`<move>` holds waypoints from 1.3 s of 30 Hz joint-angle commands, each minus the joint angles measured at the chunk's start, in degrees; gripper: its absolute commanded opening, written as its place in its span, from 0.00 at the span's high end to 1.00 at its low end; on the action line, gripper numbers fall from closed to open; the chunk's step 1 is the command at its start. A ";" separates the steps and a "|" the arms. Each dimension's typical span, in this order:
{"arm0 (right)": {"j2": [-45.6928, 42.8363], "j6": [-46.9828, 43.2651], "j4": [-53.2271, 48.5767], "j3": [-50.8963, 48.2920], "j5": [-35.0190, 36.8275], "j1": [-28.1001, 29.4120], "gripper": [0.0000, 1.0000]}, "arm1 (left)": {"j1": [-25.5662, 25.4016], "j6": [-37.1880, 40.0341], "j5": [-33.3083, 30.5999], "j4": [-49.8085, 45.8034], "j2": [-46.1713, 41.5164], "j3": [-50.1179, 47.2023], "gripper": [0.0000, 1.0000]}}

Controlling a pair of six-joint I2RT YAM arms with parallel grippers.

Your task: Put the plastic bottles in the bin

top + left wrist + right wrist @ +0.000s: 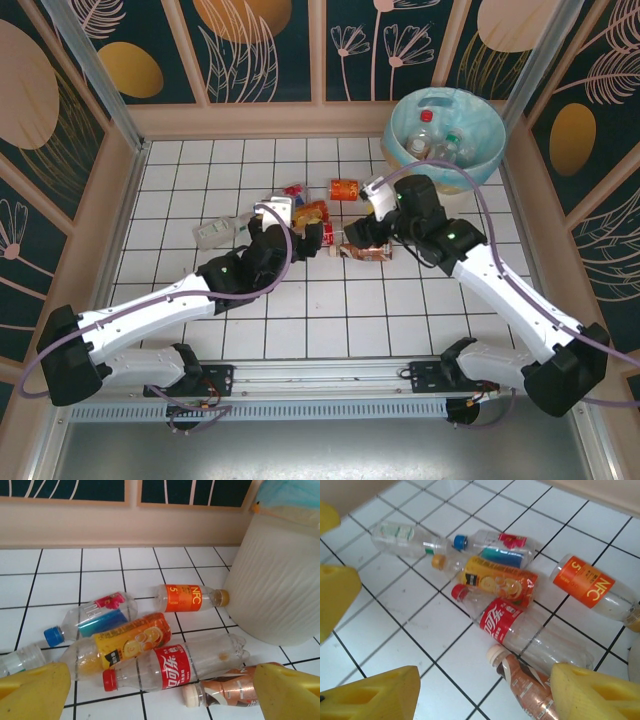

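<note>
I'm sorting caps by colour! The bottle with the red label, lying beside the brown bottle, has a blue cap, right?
Not quite. The red-label bottle has a red cap, not a blue one; the left wrist view shows it clearly. It does lie beside the brown bottle.

The orange-labelled bottle [187, 598], farthest in the cluster, reads "NFC" with a "5" in white. The nearer red-labelled bottle [172, 667] carries white Chinese brand script.
</note>
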 commanded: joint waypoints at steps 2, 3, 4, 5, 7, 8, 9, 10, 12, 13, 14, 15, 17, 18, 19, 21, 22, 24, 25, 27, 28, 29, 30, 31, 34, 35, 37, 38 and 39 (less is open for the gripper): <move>1.62 -4.83 -2.77 -0.46 4.25 2.44 0.29 | -0.01 -4.72 -0.38 -3.12 -0.72 -1.16 0.06; 1.98 -5.12 -3.07 -0.31 4.46 2.76 0.29 | 0.01 -5.07 -0.13 -3.29 -0.72 -1.17 0.06; 2.44 -5.46 -3.41 -0.20 4.93 3.06 0.29 | 0.02 -5.39 0.07 -3.48 -0.74 -1.33 0.06; 2.79 -5.65 -3.59 -0.08 5.48 3.25 0.29 | -0.01 -5.64 0.18 -3.60 -0.73 -1.47 0.06; 3.23 -5.86 -3.57 -0.28 6.78 3.58 0.28 | -0.02 -6.43 0.14 -4.03 -0.57 -1.68 0.06; 3.50 -5.68 -3.40 -0.37 7.66 3.62 0.28 | 0.22 -7.30 -0.09 -4.66 -0.34 -1.78 0.05; 3.82 -5.42 -3.47 -0.25 8.38 3.62 0.27 | 0.67 -8.60 -0.06 -5.67 -0.05 -1.73 0.05; 4.33 -5.08 -3.76 0.02 9.04 3.60 0.27 | 1.52 -10.07 0.72 -6.79 0.44 -1.58 0.05; 5.37 -4.61 -4.39 0.59 9.57 3.55 0.27 | 3.99 -12.18 3.92 -8.01 1.05 -1.95 0.06; 5.90 -4.47 -4.68 0.68 9.70 3.54 0.27 | 5.39 -13.14 5.72 -7.98 1.21 -2.40 0.06; 6.48 -4.45 -4.86 0.84 9.84 3.48 0.27 | 6.42 -13.68 7.36 -7.70 1.21 -3.10 0.06; 6.89 -4.31 -5.16 0.96 10.01 3.53 0.27 | 7.14 -13.83 8.54 -7.39 1.19 -3.54 0.06; 7.88 -4.27 -5.91 1.37 10.70 3.55 0.27 | 8.09 -13.81 9.80 -7.01 1.10 -4.05 0.06; 8.46 -4.27 -6.52 1.55 11.23 3.53 0.27 | 8.37 -13.78 10.49 -7.01 1.06 -4.13 0.06; 8.98 -4.31 -7.04 1.71 11.92 3.62 0.27 | 8.77 -13.55 11.41 -6.92 1.20 -4.14 0.06; 9.62 -4.61 -7.71 1.82 13.36 3.54 0.27 | 9.85 -13.42 13.32 -7.00 1.68 -4.37 0.06; 9.83 -4.90 -7.90 1.74 14.23 3.58 0.27 | 10.44 -13.37 14.55 -6.93 2.02 -4.58 0.06; 9.78 -5.62 -7.80 1.28 15.51 3.62 0.27 | 11.50 -13.54 16.76 -6.84 2.67 -4.97 0.06; 9.56 -6.21 -7.84 0.92 15.76 3.60 0.27 | 12.01 -13.65 17.96 -6.70 2.95 -5.26 0.06; 8.93 -8.07 -7.97 0.19 14.76 3.60 0.27 | 12.73 -13.87 20.22 -5.74 3.14 -6.01 0.06; 8.57 -8.79 -7.92 -0.22 14.45 3.63 0.27 | 13.11 -13.90 21.50 -4.97 3.13 -6.56 0.06; 8.37 -9.34 -7.97 -0.47 14.44 3.60 0.27 | 13.44 -13.77 22.56 -4.13 3.06 -7.10 0.06; 8.27 -9.97 -8.12 -0.70 14.70 3.62 0.27 | 13.71 -13.63 23.81 -3.16 3.08 -7.52 0.06; 8.12 -11.09 -8.22 -1.02 14.83 3.62 0.27 | 14.14 -13.39 25.09 -2.29 3.32 -7.96 0.05; 7.50 -13.66 -8.94 -2.61 14.72 3.71 0.27 | 15.54 -13.48 27.83 -1.33 4.47 -8.45 0.05; 7.25 -14.16 -9.22 -2.86 14.71 3.73 0.27 | 15.90 -13.50 28.80 -0.93 4.86 -8.46 0.06; 6.80 -14.93 -9.44 -3.43 14.40 3.78 0.29 | 16.62 -13.57 30.44 0.24 5.38 -8.87 0.06; 6.70 -15.33 -9.52 -3.53 14.05 3.75 0.30 | 16.88 -13.58 30.84 0.67 5.49 -9.02 0.05; 6.72 -15.84 -9.49 -3.77 13.63 3.78 0.31 | 16.99 -13.61 31.11 0.88 5.64 -9.08 0.05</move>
